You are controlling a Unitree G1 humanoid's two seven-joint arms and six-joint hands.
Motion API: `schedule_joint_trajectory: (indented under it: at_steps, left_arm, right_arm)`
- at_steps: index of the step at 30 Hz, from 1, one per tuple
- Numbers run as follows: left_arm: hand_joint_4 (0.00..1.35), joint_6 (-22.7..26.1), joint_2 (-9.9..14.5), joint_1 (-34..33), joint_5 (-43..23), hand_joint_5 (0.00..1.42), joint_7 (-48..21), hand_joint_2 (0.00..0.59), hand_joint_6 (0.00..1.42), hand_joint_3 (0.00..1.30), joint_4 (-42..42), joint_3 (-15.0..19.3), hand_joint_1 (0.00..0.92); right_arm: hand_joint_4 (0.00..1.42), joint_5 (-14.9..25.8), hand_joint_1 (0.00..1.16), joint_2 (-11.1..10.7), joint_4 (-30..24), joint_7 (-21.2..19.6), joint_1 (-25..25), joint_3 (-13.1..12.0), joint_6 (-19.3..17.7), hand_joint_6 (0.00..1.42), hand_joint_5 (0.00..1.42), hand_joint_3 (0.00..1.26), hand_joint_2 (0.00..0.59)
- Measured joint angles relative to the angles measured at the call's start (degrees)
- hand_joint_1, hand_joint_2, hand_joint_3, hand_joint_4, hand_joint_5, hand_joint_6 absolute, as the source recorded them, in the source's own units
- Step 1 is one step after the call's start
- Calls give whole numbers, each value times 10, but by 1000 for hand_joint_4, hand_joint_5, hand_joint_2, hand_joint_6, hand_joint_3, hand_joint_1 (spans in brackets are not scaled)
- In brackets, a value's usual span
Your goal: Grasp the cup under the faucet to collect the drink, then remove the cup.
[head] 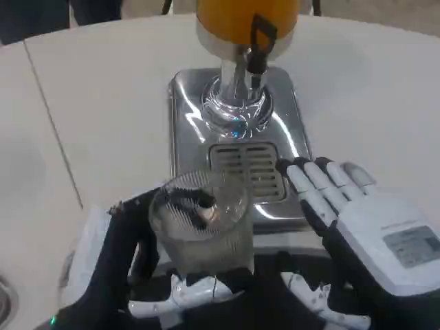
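Left hand grips the cup at the dispenser base's front edge; right hand spread beside.

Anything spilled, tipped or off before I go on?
No spill shows. The cup, gripped by the left hand, looks empty and sits short of the faucet, near the front of the drip grille. The right hand hovers open beside it.

Cup, lower centre: clear, fine ribbed pattern. Dispenser base, centre: shiny chrome w/ slotted drip grille. Tank, top centre: orange; tap lever black. Table: white. Right hand, lower right: white back, black & white fingers. Left hand, lower left: mostly black, partly white thumb.
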Motion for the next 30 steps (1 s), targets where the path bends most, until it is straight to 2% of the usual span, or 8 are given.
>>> schedule_joint_trajectory:
  at_steps: [10,14,18,21,26,30]
  left_arm:
    - [1085,3,-5,-4,3,1424,0,24,1424,1205,4,-4,589]
    - [1085,7,-9,-14,16,1424,2,24,1424,1205,19,-5,589]
    - [1085,15,-32,-64,42,1424,32,24,1424,1205,80,-12,589]
    - [1085,19,-48,-135,68,1424,70,24,1424,1205,156,-22,590]
    - [1085,16,-60,-234,88,1424,113,24,1424,1205,266,-37,591]
    - [1085,11,-63,-277,91,1424,140,25,1424,1205,329,-48,591]
  right_arm:
    - [0,-10,305,13,1,0,14,2,0,0,0,0,510]
    - [0,-21,309,27,-2,0,26,5,4,0,0,0,511]
    - [0,-32,313,38,-10,1,43,4,10,0,0,0,511]
    - [0,-36,315,42,-22,6,56,1,15,0,0,0,511]
    - [0,-44,319,49,-34,23,69,-5,22,0,0,0,511]
    - [0,-47,321,54,-48,38,67,-11,29,0,0,0,511]
